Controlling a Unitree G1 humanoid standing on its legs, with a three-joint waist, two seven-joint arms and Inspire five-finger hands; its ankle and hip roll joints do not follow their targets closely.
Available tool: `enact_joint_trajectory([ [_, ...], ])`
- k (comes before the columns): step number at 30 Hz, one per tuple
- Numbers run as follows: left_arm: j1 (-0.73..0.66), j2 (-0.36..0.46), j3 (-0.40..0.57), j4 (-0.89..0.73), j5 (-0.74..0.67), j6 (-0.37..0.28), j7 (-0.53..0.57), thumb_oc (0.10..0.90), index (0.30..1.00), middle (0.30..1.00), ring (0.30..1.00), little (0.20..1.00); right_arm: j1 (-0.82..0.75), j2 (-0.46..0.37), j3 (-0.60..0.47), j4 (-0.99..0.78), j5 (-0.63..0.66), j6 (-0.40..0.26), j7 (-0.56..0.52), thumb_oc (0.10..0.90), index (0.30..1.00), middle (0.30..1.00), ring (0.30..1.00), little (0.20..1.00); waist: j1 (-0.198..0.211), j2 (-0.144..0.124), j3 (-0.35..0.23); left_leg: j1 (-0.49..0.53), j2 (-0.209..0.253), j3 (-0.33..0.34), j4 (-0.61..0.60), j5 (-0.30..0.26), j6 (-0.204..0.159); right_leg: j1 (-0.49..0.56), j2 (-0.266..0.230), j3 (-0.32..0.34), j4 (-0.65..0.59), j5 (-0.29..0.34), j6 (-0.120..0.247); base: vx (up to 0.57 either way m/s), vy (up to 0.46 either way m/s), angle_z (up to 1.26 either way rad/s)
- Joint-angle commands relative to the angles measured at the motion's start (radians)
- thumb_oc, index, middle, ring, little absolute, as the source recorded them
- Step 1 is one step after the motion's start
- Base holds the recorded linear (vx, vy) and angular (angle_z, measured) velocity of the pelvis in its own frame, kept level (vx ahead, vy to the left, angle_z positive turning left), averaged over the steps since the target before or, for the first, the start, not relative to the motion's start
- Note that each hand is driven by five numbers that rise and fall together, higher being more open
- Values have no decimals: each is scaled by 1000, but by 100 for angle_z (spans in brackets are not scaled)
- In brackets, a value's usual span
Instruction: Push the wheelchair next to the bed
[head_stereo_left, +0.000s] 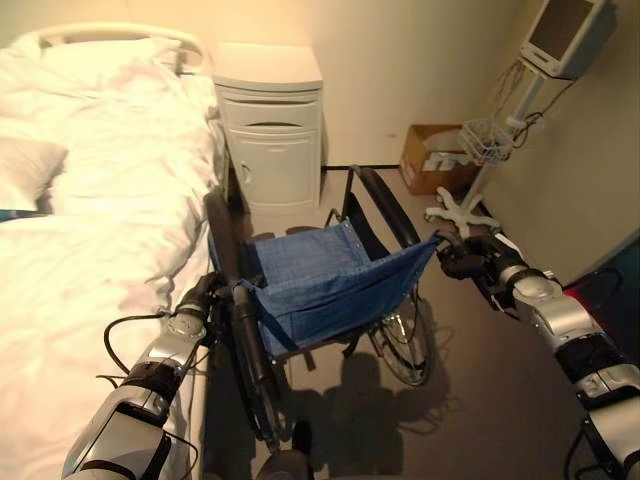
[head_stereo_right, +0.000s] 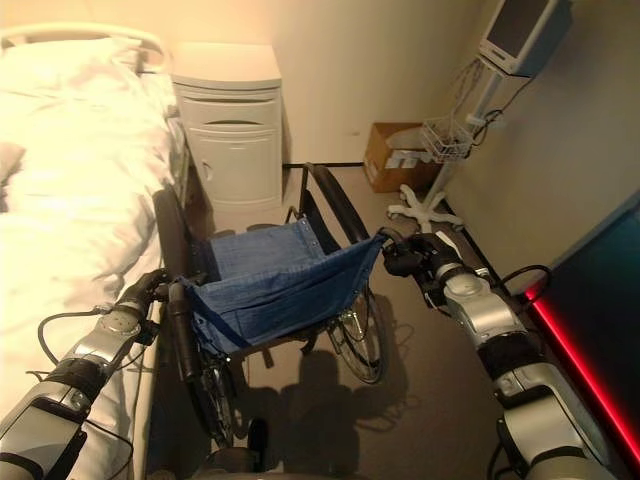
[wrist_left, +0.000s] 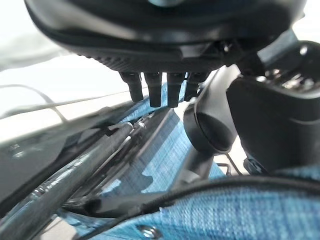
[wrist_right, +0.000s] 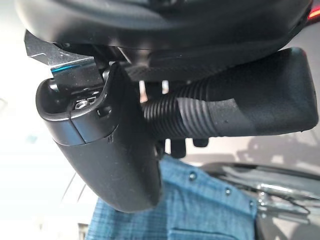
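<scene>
Wheelchair sits centre frame in the left eye view, blue denim seat and backrest, its left big wheel right alongside the bed edge — looks touching or nearly so, hard to say from this angle. Left hand is at the left push handle, lower left of centre; in its wrist view the fingers curl down past the handle, thumb beside it, so it reads as clamped on the handle. Right hand is at the right push handle, right of centre; its wrist view shows the ribbed black grip running through the hand with the thumb across it — closed round it. White bedside cabinet stands just beyond the wheelchair, upper centre. Cardboard box on the floor against the back wall, with a monitor stand on a wheeled base just beside it, upper right.
</scene>
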Motion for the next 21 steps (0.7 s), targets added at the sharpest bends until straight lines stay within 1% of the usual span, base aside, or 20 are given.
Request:
enact_joint_trajectory([
  [1, -61, -92, -69, -22, 27, -40, -11, 400, 300, 300, 300, 300, -9, 205, 54, 132, 87, -20, 5, 400, 300, 300, 300, 300, 72, 72, 12, -27, 2, -12, 7, -34, -12, 7, -20, -13, 119, 208, 53, 20, 67, -12],
  [2, -65, -96, -76, -23, 30, -37, -9, 400, 300, 300, 300, 300, -19, 210, 52, 148, 84, -28, -1, 400, 300, 300, 300, 300, 80, 67, 5, -47, -11, -1, 16, -37, -2, 9, -17, -5, 166, 239, 56, 72, 81, -6],
  [3, -56, -99, -83, -22, 26, -39, -5, 400, 300, 300, 300, 300, -5, 209, 48, 151, 82, -39, -3, 400, 300, 300, 300, 300, 70, 73, -2, -39, -18, 9, 18, -47, 9, -43, 6, 12, 280, 279, 58, 137, 115, 3],
  [4, -47, -98, -82, -23, 24, -39, -6, 400, 300, 300, 300, 300, 10, 206, 44, 148, 84, -44, -2, 400, 300, 300, 300, 300, 60, 79, -3, -17, -19, 9, 12, -55, 13, -103, 11, 12, 331, 306, 55, 210, 110, 19],
  [5, -30, -98, -74, -32, 28, -36, -10, 400, 300, 300, 300, 300, 26, 201, 41, 139, 84, -45, 2, 400, 300, 300, 300, 300, 47, 87, 1, 23, -14, 6, 0, -60, 10, -179, 7, 3, 341, 321, 48, 286, 29, 26],
  [6, 1, -98, -56, -63, 38, -27, -15, 400, 300, 300, 300, 300, 46, 194, 37, 117, 83, -37, 5, 400, 300, 300, 300, 300, 30, 99, 11, 86, -1, -4, -25, -60, -1, -264, -1, -26, 284, 326, 33, 254, -26, 20],
  [7, 12, -98, -48, -72, 45, -27, -17, 400, 300, 300, 300, 300, 52, 192, 34, 109, 83, -34, 4, 400, 300, 300, 300, 300, 25, 99, 17, 104, 1, -9, -31, -63, -3, -281, -5, -35, 261, 329, 29, 247, -110, 5],
  [8, 31, -94, -34, -90, 59, -28, -22, 400, 300, 300, 300, 300, 61, 186, 29, 91, 80, -25, 4, 400, 300, 300, 300, 300, 15, 96, 27, 134, 0, -20, -40, -76, -7, -316, -9, -44, 197, 347, 26, 150, -121, 1],
  [9, 39, -91, -28, -101, 63, -28, -24, 400, 300, 300, 300, 300, 62, 182, 25, 81, 82, -18, 3, 400, 300, 300, 300, 300, 8, 96, 37, 153, 0, -28, -46, -85, -7, -323, -6, -46, 163, 351, 25, 157, -185, 21],
  [10, 39, -84, -22, -102, 62, -38, -31, 400, 300, 300, 300, 300, 57, 175, 14, 74, 85, -13, -5, 400, 300, 300, 300, 300, 4, 98, 49, 151, -3, -52, -44, -97, 2, -322, 20, -19, 148, 314, 22, 98, -164, 45],
  [11, 36, -86, -23, -93, 68, -46, -40, 400, 300, 300, 300, 300, 54, 174, 8, 81, 89, -17, -7, 400, 300, 300, 300, 300, 10, 97, 47, 140, -3, -56, -42, -92, 2, -297, 22, -20, 130, 297, 22, 77, -203, 66],
  [12, 32, -87, -28, -88, 68, -47, -41, 400, 300, 300, 300, 300, 50, 175, 6, 89, 96, -23, -7, 690, 735, 735, 735, 735, 15, 94, 46, 130, -4, -58, -37, -89, 1, -273, 24, -24, 118, 286, 24, 46, -157, 77],
  [13, 31, -88, -31, -87, 67, -45, -39, 400, 300, 300, 300, 300, 47, 176, 7, 94, 103, -27, -9, 800, 900, 900, 900, 900, 18, 91, 46, 126, -4, -59, -33, -87, 1, -261, 24, -27, 113, 282, 25, 92, -207, 66],
  [14, 35, -95, -40, -82, 69, -42, -30, 400, 300, 300, 300, 300, 42, 180, 12, 96, 110, -24, -15, 800, 900, 900, 900, 900, 25, 83, 40, 123, -1, -54, -27, -83, -5, -225, 23, -44, 87, 280, 31, 114, -167, 49],
  [16, 48, -98, -39, -79, 82, -43, -24, 560, 540, 540, 540, 540, 51, 173, 11, 89, 113, -23, -11, 800, 900, 900, 900, 900, 27, 80, 31, 133, 10, -52, -29, -79, -13, -188, 33, -52, 48, 245, 22, 127, -121, 21],
  [17, 52, -100, -37, -80, 85, -41, -19, 660, 691, 691, 691, 691, 56, 169, 10, 85, 112, -22, -10, 800, 900, 900, 900, 900, 27, 79, 27, 135, 12, -53, -29, -80, -16, -178, 36, -54, 38, 233, 18, 137, -72, -15],
  [18, 62, -101, -30, -86, 82, -33, -16, 800, 900, 900, 900, 900, 72, 159, 2, 71, 98, -13, 7, 800, 900, 900, 900, 900, 23, 77, 18, 142, 16, -48, -28, -83, -21, -154, 44, -57, 3, 216, 7, 120, -50, -33],
  [21, 73, -98, -18, -100, 72, -24, -10, 800, 900, 900, 900, 900, 86, 137, -3, 50, 83, -1, 23, 800, 900, 900, 900, 900, 20, 76, 7, 150, 17, -47, -34, -85, -27, -130, 47, -66, -21, 208, -1, 90, -27, -8],
])
